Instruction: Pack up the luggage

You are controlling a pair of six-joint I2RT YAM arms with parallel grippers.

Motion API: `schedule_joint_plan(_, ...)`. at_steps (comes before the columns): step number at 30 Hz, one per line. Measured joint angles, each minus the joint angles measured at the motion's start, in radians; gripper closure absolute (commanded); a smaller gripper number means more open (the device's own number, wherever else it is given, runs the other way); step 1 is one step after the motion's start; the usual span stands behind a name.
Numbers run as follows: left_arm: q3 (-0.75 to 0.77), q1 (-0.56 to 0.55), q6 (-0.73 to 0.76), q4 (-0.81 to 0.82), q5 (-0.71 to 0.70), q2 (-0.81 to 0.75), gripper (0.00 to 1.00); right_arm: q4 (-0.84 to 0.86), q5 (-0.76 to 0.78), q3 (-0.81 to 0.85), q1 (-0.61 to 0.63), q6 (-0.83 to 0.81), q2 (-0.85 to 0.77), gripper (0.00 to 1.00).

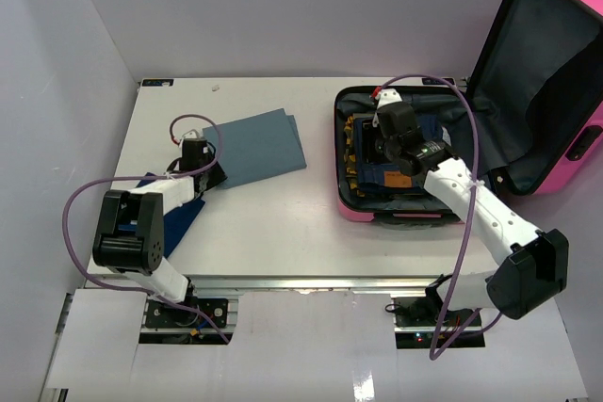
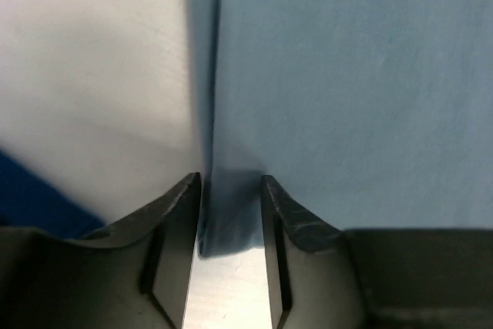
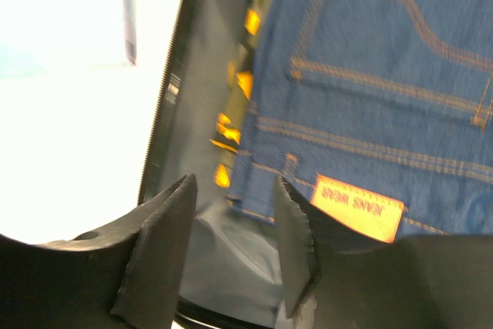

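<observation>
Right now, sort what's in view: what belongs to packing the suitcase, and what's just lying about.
Belongs to the job:
- pink suitcase, open
- jeans inside it
- grey-blue folded cloth on the table, its edge at the left end effector
- dark blue cloth at the near left, probably still to pack

Just lying about:
- small white scrap near the table's far edge

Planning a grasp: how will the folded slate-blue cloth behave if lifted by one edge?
Probably floppy: the slate-blue cloth lies flat in thin layers, so it may drape and unfold. Likely light; it might slide on the smooth table.
</observation>
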Motion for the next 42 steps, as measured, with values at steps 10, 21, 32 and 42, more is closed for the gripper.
schedule_joint_plan(10,0.01,0.004,-0.029,-0.093,-0.01,-0.151,0.17,0.005,-0.035,0.201,0.085,-0.002,0.171,0.39)
schedule_joint_plan(21,0.209,0.023,-0.032,-0.086,-0.009,-0.001,0.17,-0.051,-0.029,0.617,0.173,-0.059,0.584,0.32)
schedule_joint_plan(32,0.286,0.078,0.002,-0.065,0.027,0.218,0.19,-0.058,0.002,0.816,0.173,-0.083,0.826,0.31)
schedule_joint_plan(42,0.371,0.094,0.041,-0.026,0.074,0.3,0.2,0.051,0.014,0.89,0.169,-0.09,0.977,0.25)
